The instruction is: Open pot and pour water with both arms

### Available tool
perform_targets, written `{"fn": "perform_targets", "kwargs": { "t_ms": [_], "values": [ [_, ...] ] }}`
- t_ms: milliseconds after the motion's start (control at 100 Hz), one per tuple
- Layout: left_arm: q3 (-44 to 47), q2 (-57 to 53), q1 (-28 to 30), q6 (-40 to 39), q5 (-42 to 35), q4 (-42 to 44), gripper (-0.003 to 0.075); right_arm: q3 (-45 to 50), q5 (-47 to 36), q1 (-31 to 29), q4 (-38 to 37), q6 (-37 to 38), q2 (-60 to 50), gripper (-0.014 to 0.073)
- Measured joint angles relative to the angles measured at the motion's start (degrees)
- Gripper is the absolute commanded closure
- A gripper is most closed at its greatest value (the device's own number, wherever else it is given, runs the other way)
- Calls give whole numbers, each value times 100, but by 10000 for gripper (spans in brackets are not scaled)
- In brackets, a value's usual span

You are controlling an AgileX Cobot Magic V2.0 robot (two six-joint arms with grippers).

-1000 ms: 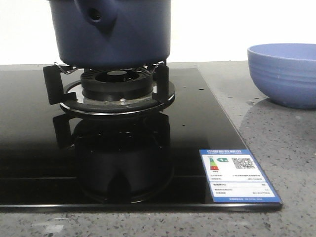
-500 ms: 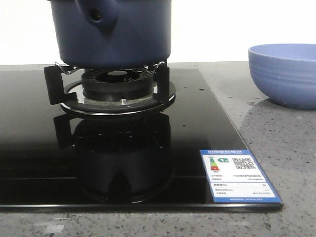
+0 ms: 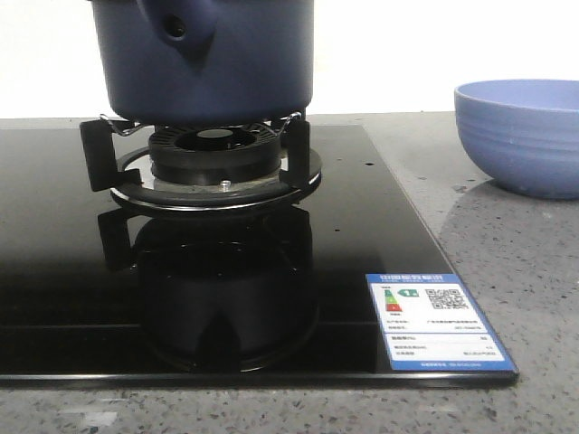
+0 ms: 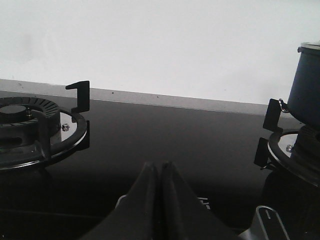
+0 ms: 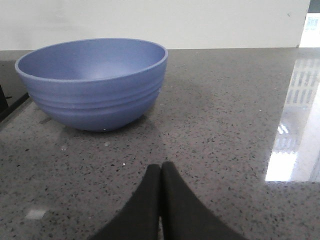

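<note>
I see the pot (image 3: 208, 59) upper left of the front frame, sitting on the burner stand (image 3: 213, 167) of the black stove (image 3: 362, 226); its stub with the round hole faces the camera. Bowl (image 3: 523, 136) sits at right edge on the grey desk (image 3: 507, 235), well apart from the pot. Left tool (image 4: 160, 172) pressed closed, empty, above the stove glass. Right tool (image 5: 161, 172) closed, empty, near the bowl.
</note>
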Motion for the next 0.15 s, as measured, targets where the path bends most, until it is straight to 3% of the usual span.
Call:
{"fn": "perform_targets", "kwargs": {
  "t_ms": [150],
  "values": [
    [0,0,0,0,0,0,741,0,0,0,0,0,0,655]
  ]
}}
